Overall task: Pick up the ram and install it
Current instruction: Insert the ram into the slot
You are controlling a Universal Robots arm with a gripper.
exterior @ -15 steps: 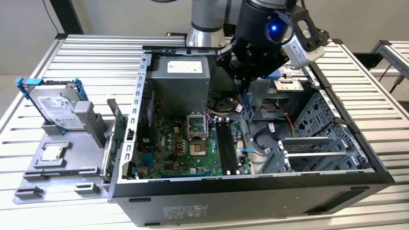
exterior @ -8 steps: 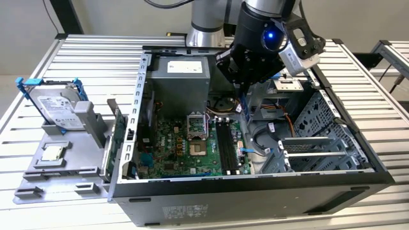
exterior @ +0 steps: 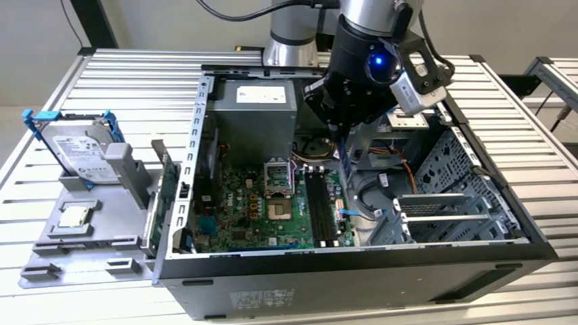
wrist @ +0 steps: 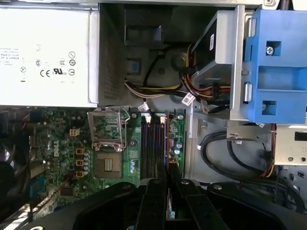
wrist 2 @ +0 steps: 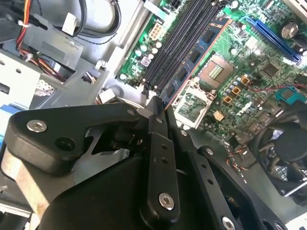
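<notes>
My gripper point(exterior: 342, 128) hangs over the open computer case point(exterior: 505, 210), shut on the ram point(exterior: 342, 154), a thin dark blue stick held edge-on. In the second wrist view the ram point(wrist 2: 192, 60) runs out from the fingertips point(wrist 2: 154, 109) along the long black memory slots point(wrist 2: 180, 38), with its chips showing. In the first wrist view the ram point(wrist: 166, 143) appears as a thin line over the slots point(wrist: 152, 143), starting between the black fingers point(wrist: 156, 191). It is held well above the slots point(exterior: 318, 203), clear of them.
A silver hard drive with blue brackets point(exterior: 81, 152) and a small chip point(exterior: 72, 215) rest on a grey tray point(exterior: 54, 261) at the exterior view's left. In the case are the power supply point(exterior: 257, 101), the processor socket point(exterior: 278, 179), cables point(exterior: 370, 200) and a blue drive cage point(wrist: 280, 72).
</notes>
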